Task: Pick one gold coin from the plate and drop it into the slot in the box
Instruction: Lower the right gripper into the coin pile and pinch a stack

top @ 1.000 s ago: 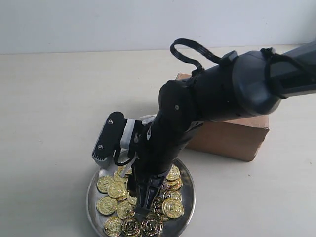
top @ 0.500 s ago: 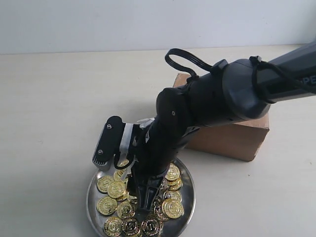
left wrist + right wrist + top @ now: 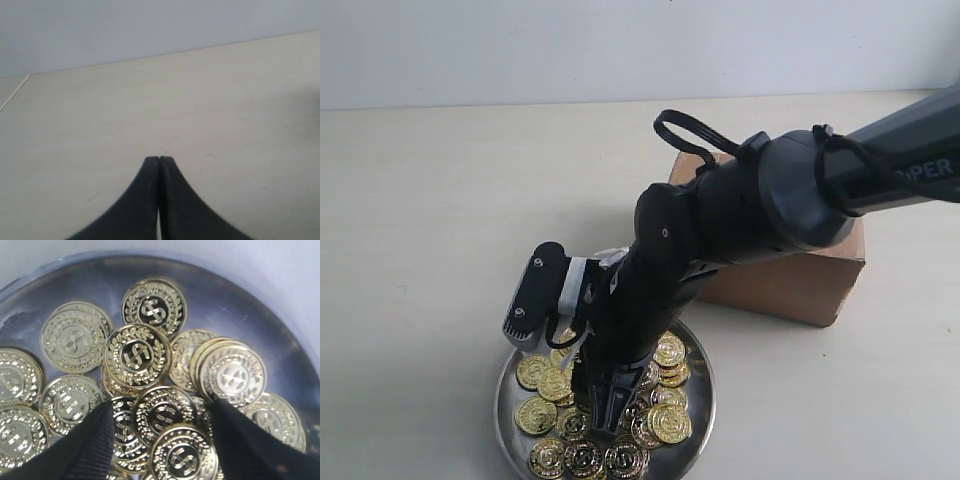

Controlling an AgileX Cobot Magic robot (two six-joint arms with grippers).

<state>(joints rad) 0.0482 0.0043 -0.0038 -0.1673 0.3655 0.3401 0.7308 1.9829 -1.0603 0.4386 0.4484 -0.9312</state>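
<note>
A round silver plate (image 3: pixel 699 400) at the front of the table holds a heap of several gold coins (image 3: pixel 669 423). My right gripper (image 3: pixel 603 422) reaches down into that heap, open. In the right wrist view its two black fingers (image 3: pixel 95 440) straddle overlapping coins, several gold coins (image 3: pixel 162 415) lying between them on the plate (image 3: pixel 235 315). Behind the arm stands the reddish-brown box (image 3: pixel 790 285); its top and the slot are hidden by the arm. My left gripper (image 3: pixel 159 159) is shut with nothing in it, over bare table.
The right arm's dark body (image 3: pixel 740 210) crosses over the box toward the plate. Pale tabletop (image 3: pixel 440 200) lies to the left and behind, ending at a light wall (image 3: pixel 620 50).
The right arm has sunk lower, bringing its gripper deeper among the coins on the plate. The left gripper view gives no earlier frame.
</note>
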